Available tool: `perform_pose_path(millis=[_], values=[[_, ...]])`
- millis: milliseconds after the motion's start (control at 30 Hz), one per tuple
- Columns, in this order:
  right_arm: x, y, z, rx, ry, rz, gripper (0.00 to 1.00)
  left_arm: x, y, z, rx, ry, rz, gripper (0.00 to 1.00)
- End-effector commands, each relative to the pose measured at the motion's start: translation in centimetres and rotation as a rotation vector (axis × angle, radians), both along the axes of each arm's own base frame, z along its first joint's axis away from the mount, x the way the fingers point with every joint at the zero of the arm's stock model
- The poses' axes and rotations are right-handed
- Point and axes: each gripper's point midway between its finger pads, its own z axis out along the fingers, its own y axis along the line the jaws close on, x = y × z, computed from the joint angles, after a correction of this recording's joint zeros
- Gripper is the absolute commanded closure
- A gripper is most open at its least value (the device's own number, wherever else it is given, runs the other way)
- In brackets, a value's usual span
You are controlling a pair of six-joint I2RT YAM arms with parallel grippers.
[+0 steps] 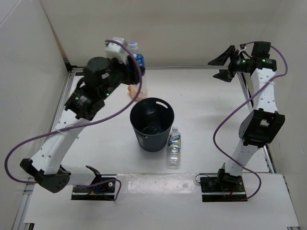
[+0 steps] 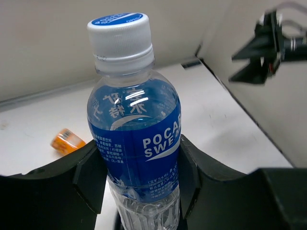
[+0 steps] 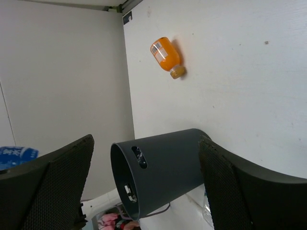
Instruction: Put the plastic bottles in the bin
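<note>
I count four bottles and one bin, and by my reckoning the job is about a quarter done. One clear bottle [image 1: 151, 115] seems to lie inside the dark round bin [image 1: 144, 138], which stands in the middle of the overhead view; through the rim I can make out its pale outline but no label. The second, a blue-labelled bottle [image 2: 136, 129] with a white cap, is clamped upright in my left end effector [image 2: 140, 178], one black pad on each side of the label. It hangs off the tabletop [image 1: 201, 105] in the upper left of the overhead view, above and to the left of the bin, not yet over its mouth. Two more are left to fetch. A bottle with a white and blue label [image 1: 174, 148] lies on its side just beside the bin's lower right. A short orange bottle [image 3: 168, 56] lies on its side above the bin's left edge, partly hidden behind my left arm from overhead. My right end effector [image 1: 218, 68] is spread wide and grasps nothing, parked in the upper right, well apart from every bottle.
</note>
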Motion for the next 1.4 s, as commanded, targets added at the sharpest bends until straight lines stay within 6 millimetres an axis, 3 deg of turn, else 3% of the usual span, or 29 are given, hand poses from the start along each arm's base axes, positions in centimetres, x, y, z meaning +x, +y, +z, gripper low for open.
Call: perform_pose_path(millis=[0,100,267,333,400,433,667,733,767,900,933,1000,1033,1067,1100,1133,1200,1233,1267,1300,1333,1367], values=[[-1.1,0.5,3.8,-0.032,-0.116,0.033,0.1,-0.7,-3.1,-2.5,0.023,0.026,-0.07,0.48],[-0.8,0.3,5.1,0.002,-0.118,0.0,0.1,-1.6,-4.9,-4.1,0.043,0.051,-0.114,0.41],[-2.5,-0.6,3.8,0.006,-0.02,0.006,0.1,-2.4,-5.8,-5.2,0.083,0.062,-0.135,0.25],[-2.9,-0.8,3.6,-0.006,-0.035,0.028,0.1,-2.7,-5.5,-4.9,0.085,0.055,-0.128,0.15],[-3.4,-0.7,4.4,-0.032,-0.053,0.03,0.1,-3.0,-5.6,-4.9,0.094,0.049,-0.132,0.11],[-3.5,-0.6,3.8,-0.081,-0.04,0.029,0.1,-3.0,-5.4,-4.7,0.099,0.042,-0.124,0.09],[-4.8,1.3,4.1,-0.326,-0.111,0.082,0.1,-3.5,-3.6,-3.3,0.138,0.007,-0.087,0.01],[-5.2,1.6,4.1,-0.372,-0.126,0.095,0.1,-3.3,-2.4,-3.5,0.178,0.004,-0.044,0.01],[-4.8,0.3,3.6,-0.478,-0.142,0.062,0.1,-2.9,-1.2,-3.2,0.19,-0.005,0.014,0.01],[-5.9,0.4,2.9,-0.561,-0.106,0.059,0.1,-1.9,3.5,-3.8,0.213,0.027,0.191,0.01],[-6.2,0.1,2.3,-0.607,-0.09,0.062,0.1,-2.1,4.6,-4.5,0.215,0.053,0.229,0.01],[-6.7,1.6,1.4,-0.72,-0.1,0.115,0.1,-1.6,8.1,-5.4,0.201,0.085,0.361,0.01],[-7.1,1.0,1.2,-0.807,-0.095,0.117,0.1,-2.0,8.9,-6.3,0.161,0.132,0.393,0.01],[-7.8,3.2,1.4,-0.832,-0.125,0.161,0.1,-1.7,11.2,-7.5,0.168,0.175,0.458,0.01],[-7.6,2.4,1.0,-0.925,-0.113,0.128,0.1,-1.9,11.8,-8.1,0.168,0.2,0.47,0.01],[-8.1,3.7,0.9,-0.975,-0.141,0.172,0.1,-2.1,13.7,-8.8,0.15,0.236,0.523,0.01],[-8.0,3.3,1.4,-1.029,-0.164,0.159,0.1,-3.2,14.9,-10.6,0.166,0.311,0.54,0.01],[-8.0,3.6,1.8,-1.036,-0.191,0.167,0.1,-3.3,15.8,-11.1,0.151,0.338,0.565,0.01],[-8.3,3.7,3.5,-1.029,-0.248,0.151,0.1,-3.6,16.3,-12.1,0.143,0.379,0.577,0.01],[-8.5,4.3,4.4,-1.012,-0.297,0.173,0.1,-4.0,18.4,-12.9,0.133,0.415,0.641,0.01],[-9.1,6.1,6.2,-0.92,-0.404,0.239,0.1,-4.4,18.5,-13.9,0.098,0.453,0.635,0.01],[-11.7,9.2,11.8,-0.759,-0.682,0.358,0.1,-4.9,18.9,-15.0,0.073,0.496,0.65,0.01]])
